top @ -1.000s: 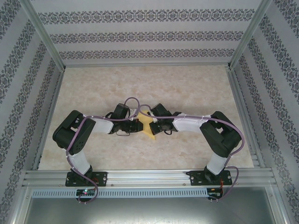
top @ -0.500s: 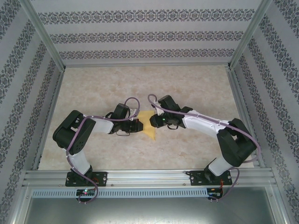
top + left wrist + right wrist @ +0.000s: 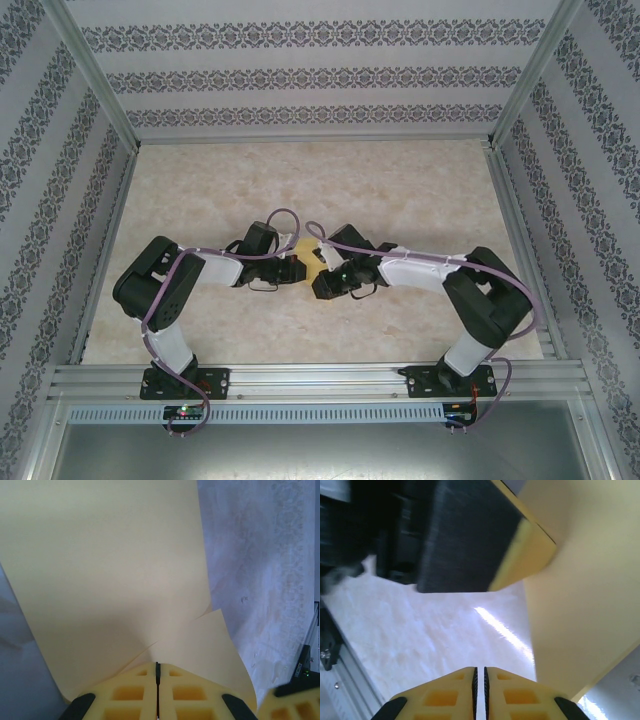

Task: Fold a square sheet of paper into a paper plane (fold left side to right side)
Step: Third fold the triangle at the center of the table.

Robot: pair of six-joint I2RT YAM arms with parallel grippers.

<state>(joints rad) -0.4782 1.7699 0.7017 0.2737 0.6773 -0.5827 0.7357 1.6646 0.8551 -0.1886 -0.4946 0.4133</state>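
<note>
square sheet of paper (image 3: 313,262) is near the middle of the worktop (image 3: 420,180), just between the two arms, which reach toward each other from left and right. in the top view only little yellow shows, and this part runs roughly from far to near. the left end effector (image 3: 157,664) is the farther one. its jaws are pressed together on an edge of the sheet, and the paper spreads away in front of it, bending a little where it is pinched, so i judge this part is lifted off the worktop. the right end effector (image 3: 480,669) has its jaws almost together with nothing between them, so it holds no paper. from it the sheet lies ahead and toward the right of its wrist view, with a free lower edge near the fingertips but apart from them. for folding left side to right side, i think the right end effector should reach this free edge, and it must open first.
</note>
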